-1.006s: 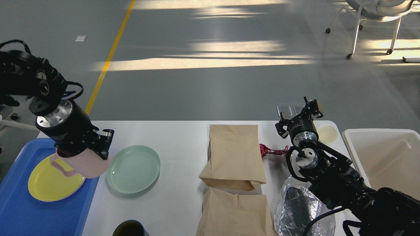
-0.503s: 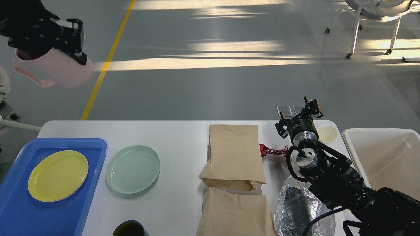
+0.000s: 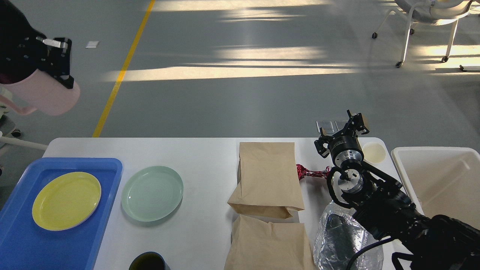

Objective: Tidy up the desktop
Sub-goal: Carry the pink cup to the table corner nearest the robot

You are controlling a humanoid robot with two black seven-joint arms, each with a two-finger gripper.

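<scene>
Head view shows our left claw grasping a pink mug aloft, right claw open and empty; green plate and paper bags remain on tabletop.

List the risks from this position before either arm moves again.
1. The left gripper holds the pink mug high above the desktop; a slip would likely drop it on the table.
2. The right gripper sits beside the small cream lid and the red wrapper, with the arm over the clear plastic bag; a sweep could knock them off.
</scene>
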